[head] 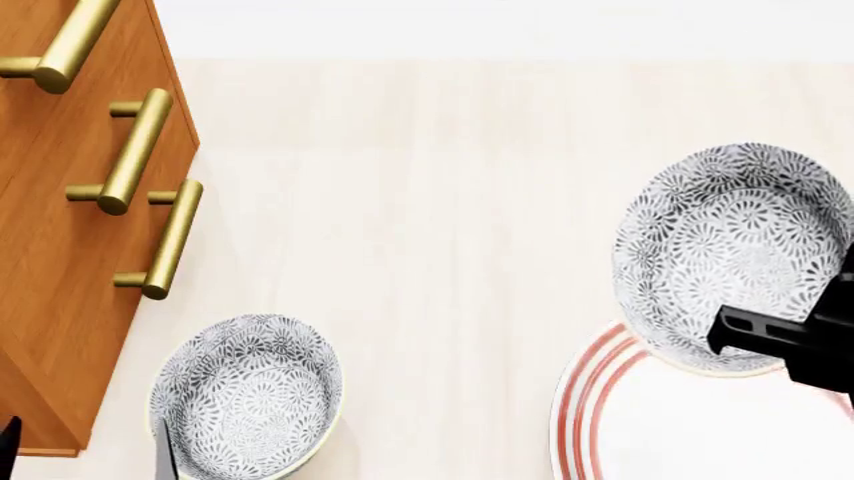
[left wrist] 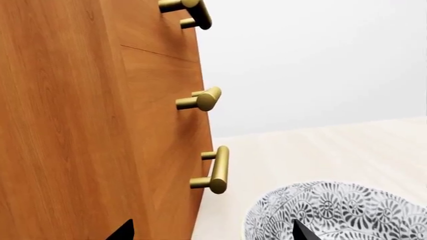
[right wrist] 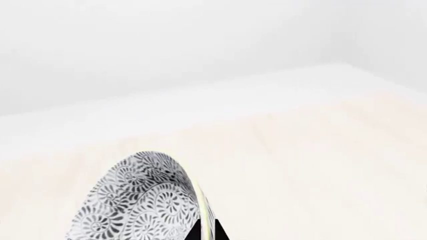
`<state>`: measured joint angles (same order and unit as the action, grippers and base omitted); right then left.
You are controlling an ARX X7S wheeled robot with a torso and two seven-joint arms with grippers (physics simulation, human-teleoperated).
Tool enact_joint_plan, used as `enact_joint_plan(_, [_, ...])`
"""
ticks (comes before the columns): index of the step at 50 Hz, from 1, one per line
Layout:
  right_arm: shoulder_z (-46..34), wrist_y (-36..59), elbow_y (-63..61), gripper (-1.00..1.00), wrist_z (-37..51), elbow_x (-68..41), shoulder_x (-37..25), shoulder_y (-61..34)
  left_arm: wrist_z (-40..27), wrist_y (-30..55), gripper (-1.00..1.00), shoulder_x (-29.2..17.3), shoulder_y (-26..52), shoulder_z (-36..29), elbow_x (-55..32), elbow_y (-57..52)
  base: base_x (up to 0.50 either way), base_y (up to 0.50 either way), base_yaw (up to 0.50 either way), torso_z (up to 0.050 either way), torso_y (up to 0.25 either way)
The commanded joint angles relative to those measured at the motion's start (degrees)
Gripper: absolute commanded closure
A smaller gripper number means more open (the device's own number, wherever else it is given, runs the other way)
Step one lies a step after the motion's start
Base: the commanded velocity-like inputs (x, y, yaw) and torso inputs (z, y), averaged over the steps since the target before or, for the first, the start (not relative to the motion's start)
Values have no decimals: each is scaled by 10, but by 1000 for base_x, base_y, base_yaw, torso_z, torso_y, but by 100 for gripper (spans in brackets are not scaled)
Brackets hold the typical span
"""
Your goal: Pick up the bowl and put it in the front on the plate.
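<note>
Grey-patterned bowl point(head: 731, 255) hangs tilted above the plate's point(head: 594, 400) far edge, its rim pinched by the right gripper point(head: 747, 335). Carrying is under way; next it needs lowering onto the plate, then release.

Right gripper point(head: 801, 350) showing matte black, angular, blocky casing | left gripper point(left wrist: 207, 232) showing black pointed fingertips only

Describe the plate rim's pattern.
White plate with thin red concentric rings around the rim; clearest in head view.
</note>
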<state>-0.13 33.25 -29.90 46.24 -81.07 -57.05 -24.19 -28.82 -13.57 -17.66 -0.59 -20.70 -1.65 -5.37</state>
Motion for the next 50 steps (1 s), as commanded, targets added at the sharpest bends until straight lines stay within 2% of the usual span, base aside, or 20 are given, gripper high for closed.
enact_joint_plan(1, [23,8,-8,100,-23,-11,-22,31,5,2,-100,4,1,2,6,0,0,0,0,0,0])
enact_joint_plan(18, [39,25,16,100,-34,-88,-43,57,4,4,-100,1,0,-3,6,-3,0,0,0,0,1])
enact_joint_plan(38, [42,22,46,100,-23,-98,-37,64,3,5,-100,-1,3,-7,2,1,0,0,0,0,1])
enact_joint_plan(50, [44,25,40,100,-29,-101,-35,99,2,5,-100,-2,4,-8,-1,3,0,0,0,0,0])
